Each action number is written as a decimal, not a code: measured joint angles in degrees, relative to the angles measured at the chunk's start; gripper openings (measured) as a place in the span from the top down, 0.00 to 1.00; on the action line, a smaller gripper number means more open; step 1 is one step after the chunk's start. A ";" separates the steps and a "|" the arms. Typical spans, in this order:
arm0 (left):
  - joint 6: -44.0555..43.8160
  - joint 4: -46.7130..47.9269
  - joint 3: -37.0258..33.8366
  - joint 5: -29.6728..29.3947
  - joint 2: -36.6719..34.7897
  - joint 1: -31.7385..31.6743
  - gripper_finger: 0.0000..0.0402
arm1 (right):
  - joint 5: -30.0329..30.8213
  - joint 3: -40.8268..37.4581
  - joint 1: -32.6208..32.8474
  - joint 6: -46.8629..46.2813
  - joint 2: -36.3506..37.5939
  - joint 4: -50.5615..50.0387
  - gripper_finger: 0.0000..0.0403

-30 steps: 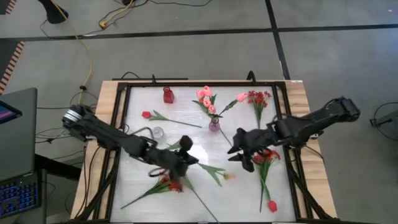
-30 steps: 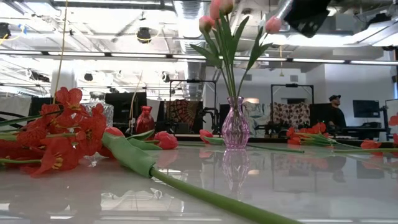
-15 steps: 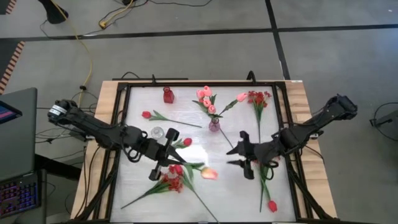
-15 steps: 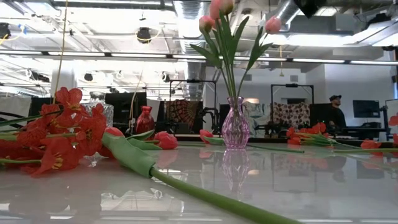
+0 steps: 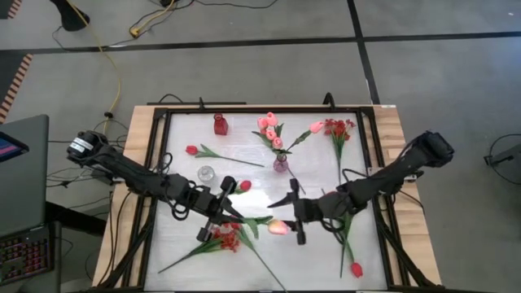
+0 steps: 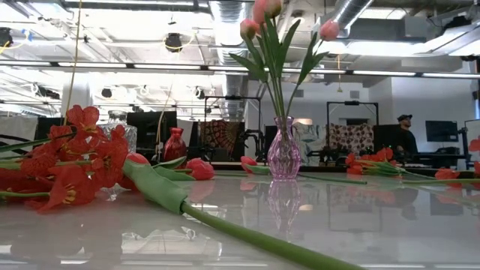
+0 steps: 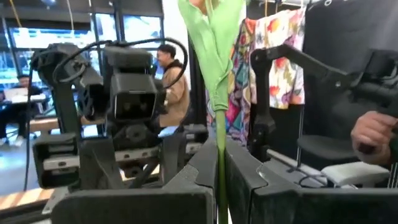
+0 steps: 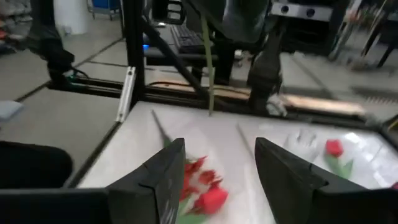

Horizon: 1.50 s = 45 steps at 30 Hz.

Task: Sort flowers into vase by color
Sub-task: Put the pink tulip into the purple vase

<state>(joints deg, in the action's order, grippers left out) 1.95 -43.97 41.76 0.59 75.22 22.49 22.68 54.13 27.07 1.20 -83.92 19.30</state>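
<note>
Between the arms, left gripper [image 5: 221,208] pinches a pink tulip [image 5: 277,227] by its stem; right gripper [image 5: 295,213] stands spread beside it, so you likely take the handover next

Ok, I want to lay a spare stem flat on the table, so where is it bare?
Bare: between the red vase and pink vase, and the near edge between the red spray and the fallen red tulip. Crowded: the middle, where the left pincer and right pincer meet.
</note>
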 joint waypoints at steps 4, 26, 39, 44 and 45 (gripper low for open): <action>0.41 0.11 -0.02 -1.53 0.92 0.12 1.00 | -0.01 -0.02 -1.03 7.02 -2.68 7.49 0.46; 4.47 -17.11 0.09 -1.90 8.87 -4.93 1.00 | -0.33 0.02 -3.60 5.86 -6.76 19.31 0.46; 2.32 -21.70 0.07 -1.67 13.07 -7.40 1.00 | -0.72 0.02 -4.04 7.34 -8.28 23.01 0.46; 1.84 -21.62 0.07 -1.67 13.07 -7.51 1.00 | -0.74 0.02 -5.39 7.83 -8.28 23.02 0.46; 1.82 -21.54 0.07 -1.67 13.07 -7.51 1.00 | -0.73 0.02 -5.65 7.82 -8.28 23.14 0.46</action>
<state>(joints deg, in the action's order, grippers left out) 3.77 -65.50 41.82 -1.08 88.29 14.98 21.94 54.15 21.42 9.03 -92.20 42.44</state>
